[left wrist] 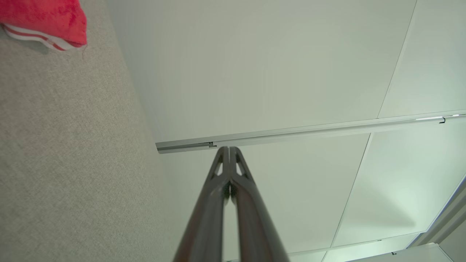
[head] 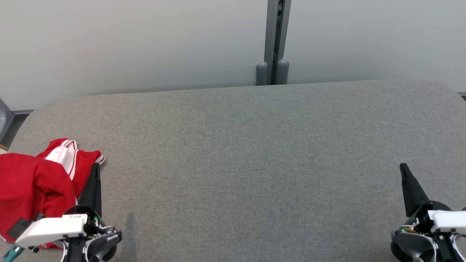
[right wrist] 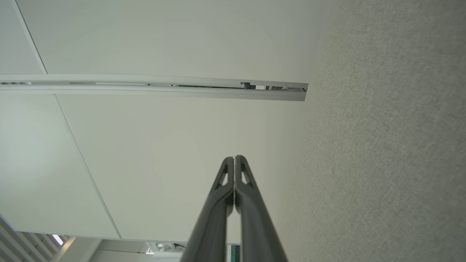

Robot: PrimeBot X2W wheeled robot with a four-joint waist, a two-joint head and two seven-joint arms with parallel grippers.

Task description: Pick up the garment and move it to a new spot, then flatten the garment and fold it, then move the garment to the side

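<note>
Red cloth with white trim marks the garment (head: 32, 182), bunched in a heap at the near left end of the grey table (head: 255, 163) in the head view, with part of it running off the picture's left edge. Nothing is held, so the pick-up looks not yet begun. The left gripper (head: 95, 170) hovers just beside the heap's right flank, its fingers pressed together and pointing away from the robot. It does not touch the cloth. Reaching in with the jaws closed would likely only shove the heap toward the table's left edge. A pinch on one loose layer could drag the garment out twisted rather than lift it. The right gripper (head: 405, 171) sits well apart at the near right, equally closed and empty, and points the same way.

From the left wrist view, the left gripper (left wrist: 229, 149) has its fingers meeting at the tips with nothing between them, aimed along the table (left wrist: 54, 145) toward the pale wall (left wrist: 255, 65). A striped hem of the garment (left wrist: 43, 22) lies in the upper left corner, off the fingers' line, so a straight advance would probably miss it.

From the right wrist view, the right gripper (right wrist: 235, 158) is likewise closed on nothing, level above bare table (right wrist: 382, 145) and facing the wall (right wrist: 164, 138).
</note>
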